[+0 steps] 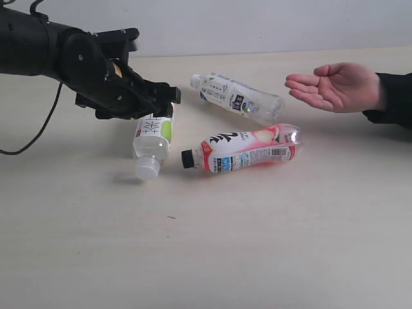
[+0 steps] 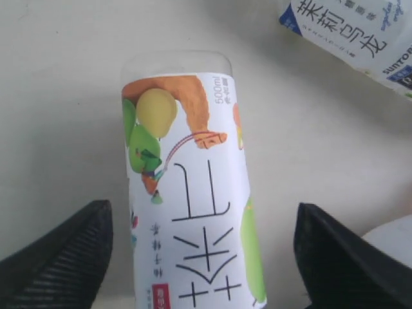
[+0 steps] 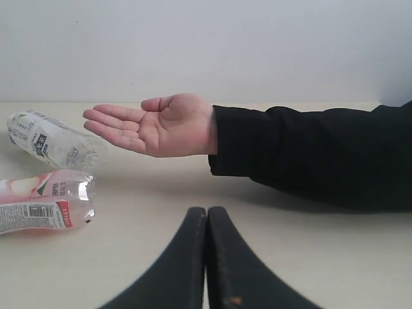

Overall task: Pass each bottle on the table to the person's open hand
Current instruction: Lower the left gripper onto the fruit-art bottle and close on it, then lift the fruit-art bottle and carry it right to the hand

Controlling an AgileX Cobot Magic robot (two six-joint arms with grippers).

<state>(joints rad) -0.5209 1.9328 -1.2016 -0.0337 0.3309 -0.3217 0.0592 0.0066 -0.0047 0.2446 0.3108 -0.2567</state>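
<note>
I see the pale bench (image 1: 206, 257) filling the exterior view, with three bottles lying on their sides near its middle. My left arm (image 1: 58, 51) reaches in from the left, black and bulky, angled down toward the nearest bottle. On the right a dark sleeve (image 1: 394, 96) comes in, and from it the person's open hand (image 1: 335, 87) is held palm up, fingers together, pointing toward the bottles and well apart from my left arm.

The pink-red bottle (image 1: 248, 149) lies closest to me in the exterior view. Its clear base points toward the hand. The white-blue bottle (image 1: 237, 96) lies beyond it, slanted. Its base comes near the pink-red one's base, but I cannot tell whether they touch. The white-green bottle (image 1: 153, 138) lies to the left of both, partly under my arm.

The left gripper (image 2: 203, 212) hangs over that white-green bottle. Its jaws are spread wide, one on each side of the label, with bare bench showing between each jaw and the bottle, so it has hold of nothing. The right gripper (image 3: 207, 211) sits well above the bench facing the hand, with its jaws pressed together and nothing between them.

The black cap (image 1: 187, 159) of the pink-red bottle lies just beside the white cap (image 1: 147, 168) of the white-green one.
</note>
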